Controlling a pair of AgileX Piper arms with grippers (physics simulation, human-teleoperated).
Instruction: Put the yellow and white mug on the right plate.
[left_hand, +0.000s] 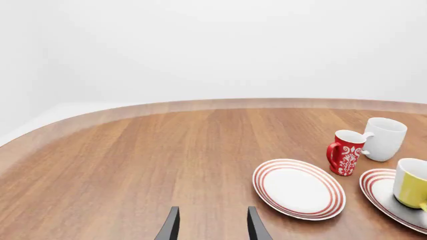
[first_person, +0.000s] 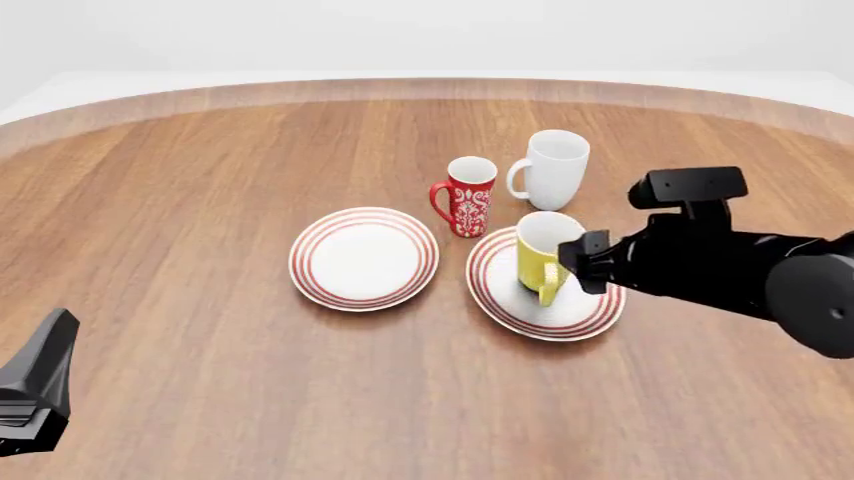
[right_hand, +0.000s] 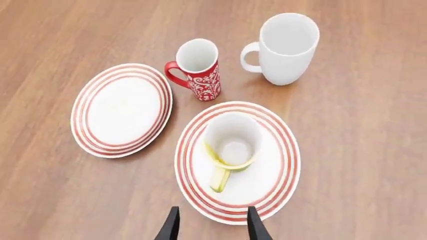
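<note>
Item: yellow and white mug (right_hand: 231, 145), standing upright on the right plate (right_hand: 280, 177), mouth up, long axis vertical; its white interior is seen from above in the right wrist view. Handle (right_hand: 221, 179) points toward the arms' side of the table, lying over the plate's inner field and reaching toward the near rim. Position on plate: roughly central, base fully inside the red rings. Right gripper (right_hand: 212, 225): fingers apart, nothing between them, hanging above the near rim of the plate just beyond the handle's end; no contact with the mug is visible. Left gripper (left_hand: 212, 227): fingers likewise spread and empty, well apart from all crockery, over bare table (first_person: 174, 180). Neighbours: red patterned mug (first_person: 469, 195) just beside the plate's far-left rim; large white mug (first_person: 553, 169) behind it; left plate (first_person: 364, 257) near but not touching the right plate, holding nothing. Placement judged complete or nearly so. Risks: the handle lies in line with the open fingers, so a low or forward withdrawal could catch it and spin or tip the mug; a sideways sweep of the bulky right arm could knock the mug off centre or into the red mug; pressing on the plate's rim could rock the plate. A straight upward lift is judged safest.
</note>
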